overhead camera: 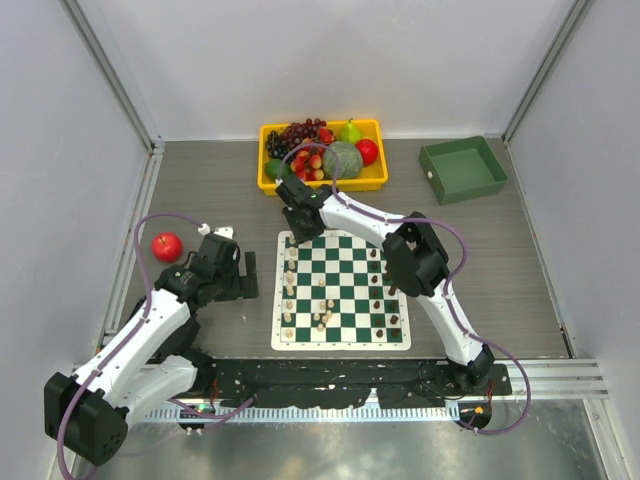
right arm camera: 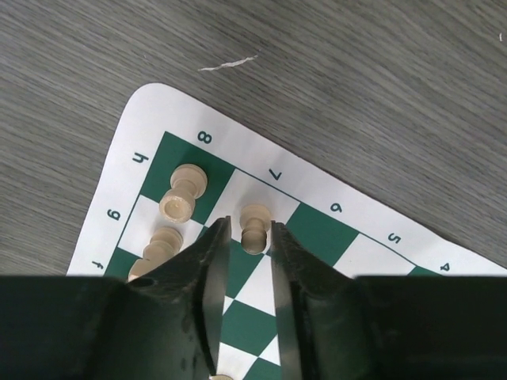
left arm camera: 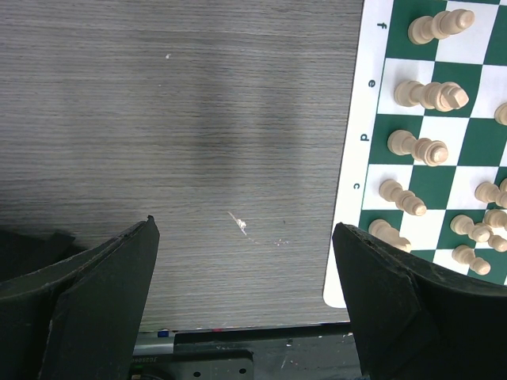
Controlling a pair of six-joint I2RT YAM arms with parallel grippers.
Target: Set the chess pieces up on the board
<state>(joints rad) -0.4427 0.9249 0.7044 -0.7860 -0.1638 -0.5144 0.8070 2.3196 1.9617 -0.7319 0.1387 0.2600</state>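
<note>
Chess pieces (left arm camera: 420, 93), small turned figurines each smaller than a square, stand on the flat green-and-white checked board (overhead camera: 345, 270) with its white border, which lies in the middle of the grey wood-grain table (left arm camera: 198, 119). From above, the cream pieces (overhead camera: 289, 305) line the board's 9 o'clock edge, with a loose cluster of them nearer the middle towards 6 o'clock. The dark brown pieces (overhead camera: 380, 306) stand along the 3 o'clock side.

The right gripper (right arm camera: 249, 228) reaches across to the board's 11 o'clock corner. Its black fingers (right arm camera: 214, 269) are drawn close together with only a narrow slot between them. A single cream pawn (right arm camera: 255, 215) stands upright on a white square by the printed 7, its upper half sitting in that slot between the tips. I cannot tell whether the pads actually pinch it or merely flank it. Just beside it, at 9 o'clock in the wrist view, a taller cream piece (right arm camera: 182, 198) occupies the green corner square.

The left gripper (left arm camera: 245, 226) hangs off the board at its 9 o'clock side, fingers (left arm camera: 103, 293) spread wide with nothing between them but bare table. The board's lettered border runs under the finger nearer the board.

Beyond the board at 12 o'clock sits a yellow plastic tray of fruit (overhead camera: 270, 180), a green square bin (overhead camera: 462, 170) at 2 o'clock, and a red apple (overhead camera: 167, 246) out at 9 o'clock.
</note>
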